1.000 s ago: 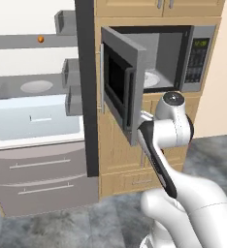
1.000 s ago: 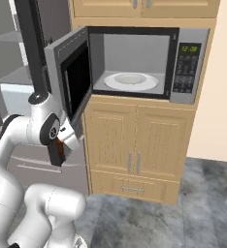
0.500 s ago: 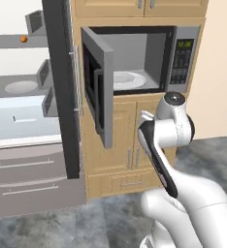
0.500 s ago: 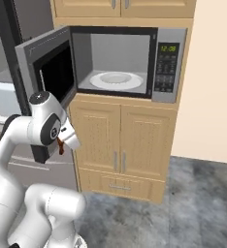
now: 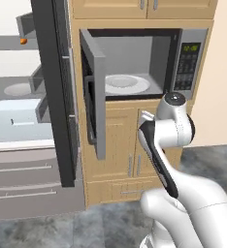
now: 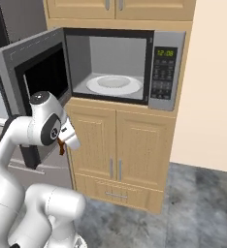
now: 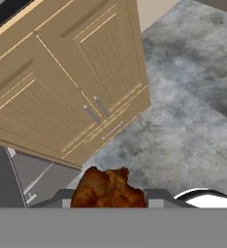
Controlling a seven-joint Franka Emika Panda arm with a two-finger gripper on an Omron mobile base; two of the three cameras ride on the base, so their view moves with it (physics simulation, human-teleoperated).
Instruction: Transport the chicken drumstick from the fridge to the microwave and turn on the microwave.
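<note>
Light wooden cabinets (image 6: 119, 145) filled the tall unit, with a pair of panelled doors carrying slim silver handles (image 6: 115, 169) and a shallow drawer (image 6: 116, 193) below them. More wooden doors (image 5: 144, 7) sat at the top. A plain cream wall (image 6: 212, 87) stood to the right. The floor (image 7: 183, 111) was mottled grey stone (darker patches scattered across it).

Base views flanking microwave (image 5: 135, 68)

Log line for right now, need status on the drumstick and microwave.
phase: carrying | gripper: shut on chicken drumstick | microwave: door open, turntable plate bare | fridge: open | next: likely place drumstick on plate
</note>
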